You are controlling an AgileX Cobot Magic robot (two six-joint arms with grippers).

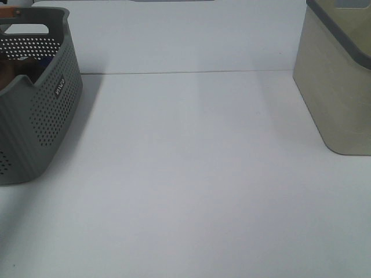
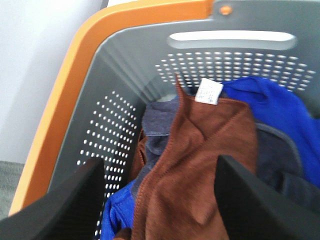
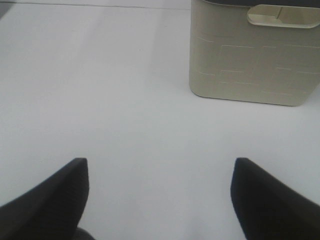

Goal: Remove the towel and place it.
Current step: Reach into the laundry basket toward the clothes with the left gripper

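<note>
A dark reddish-brown plush towel [image 2: 200, 185] with a small white label [image 2: 208, 93] at one hemmed corner lies crumpled inside a grey perforated plastic basket with an orange rim [image 2: 112, 95], on top of a bright blue cloth [image 2: 282, 117] and a dark grey-blue garment [image 2: 160, 125]. The left gripper [image 2: 160, 165] hangs over the basket with its black fingers [image 2: 75, 200] spread wide to either side of the towel's folds, gripping nothing. In the high view the basket [image 1: 52, 121] stands at the left edge of the plain white table [image 1: 185, 185], well apart from a tall beige plastic bin [image 1: 336, 92] at the right edge. The right gripper [image 3: 161, 162] hovers over bare tabletop near the beige bin [image 3: 250, 65], its fingers [image 3: 55, 195] parted fully and empty.
</note>
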